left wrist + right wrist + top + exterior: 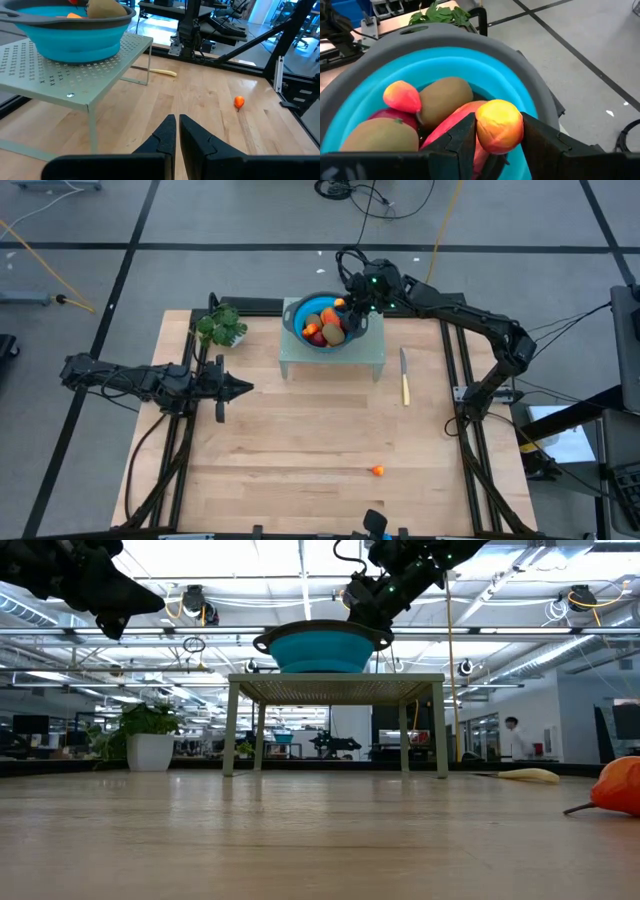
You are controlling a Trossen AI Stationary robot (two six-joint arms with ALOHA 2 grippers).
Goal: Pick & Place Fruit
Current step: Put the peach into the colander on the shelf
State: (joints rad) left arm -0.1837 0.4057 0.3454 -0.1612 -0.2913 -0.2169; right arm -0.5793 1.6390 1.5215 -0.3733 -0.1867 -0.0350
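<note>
Right gripper [496, 137], upper centre of the high view, is part open around an orange-yellow fruit [499, 125] over the blue bowl [325, 340] holding kiwis [445, 97], one small orange fruit [377, 471] lies lower centre, knife [404, 376] right of the rack [372, 362], left gripper [240, 388] closed at left.
</note>
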